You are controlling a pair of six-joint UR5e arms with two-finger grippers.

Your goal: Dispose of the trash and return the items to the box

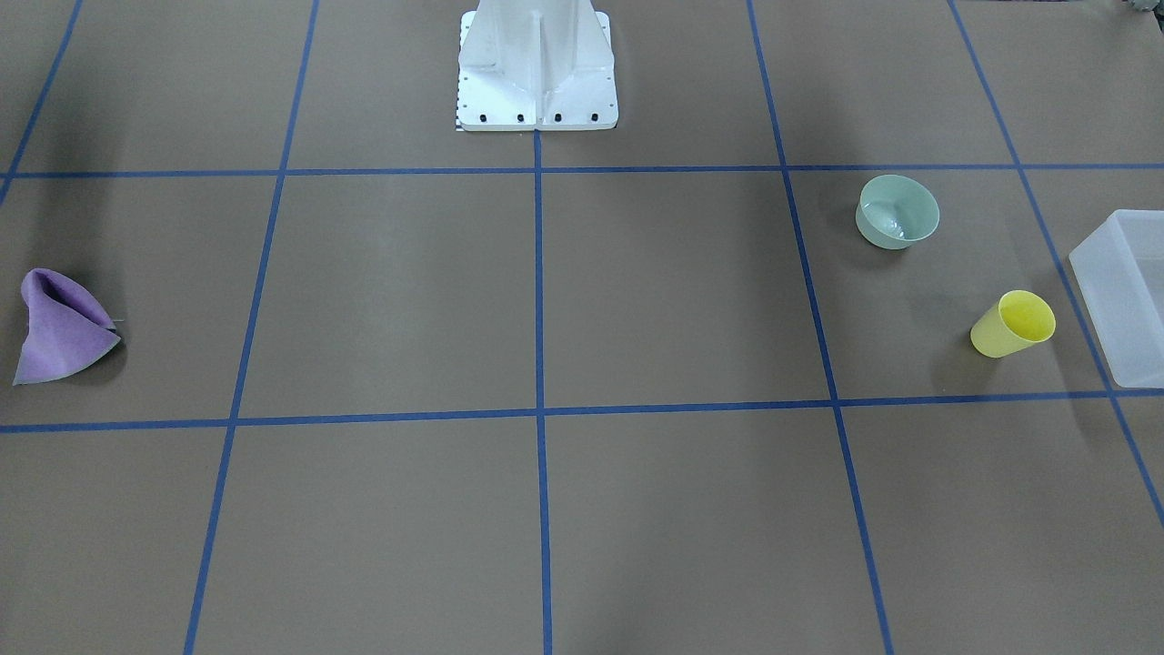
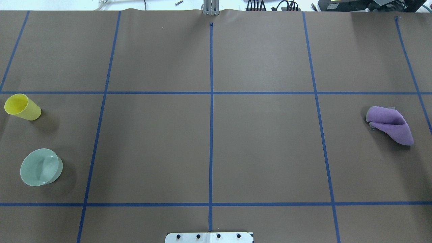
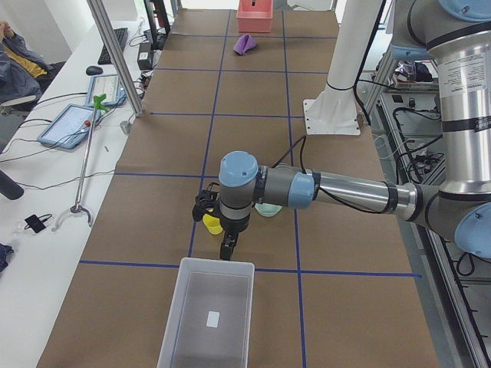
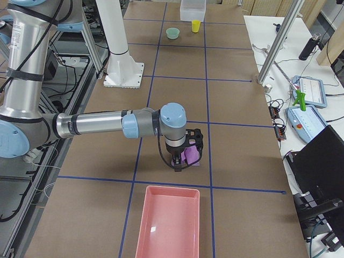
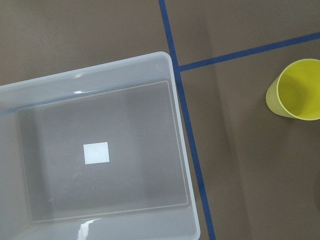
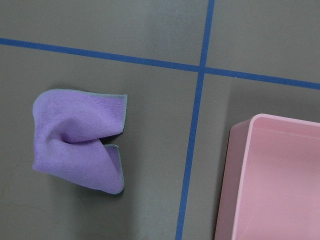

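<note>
From the desk's (image 2: 263, 152) left end, the box (image 3: 217, 263) lay nearest, with nothing in it but a white label on its floor. Just beyond its far rim hung the left gripper (image 3: 225, 255). Whether it was wide or narrow I could not tell, since only the side camera caught it and its fingers showed in no wrist view.

The yellow cup (image 1: 1012, 324) stood upright just past it, near the box but not touching. The mint bowl (image 1: 898, 212) sat apart from the cup, towards the robot's base (image 1: 536, 73).

The cup looked like the first item to return. A good grasp would probably drop straight down and pinch one wall at the rim, gently because thin tapered plastic can squirt free. It would then lift clear of the box wall before releasing.

At the far end the right gripper (image 4: 180, 164) hovered at the purple cloth (image 6: 77, 140) beside a pink tray (image 4: 173, 187). Its opening was equally unreadable.

The left arm partly hid the cup and the bowl in the left-side view. The front view cut the box off, and the overhead view missed it entirely.
</note>
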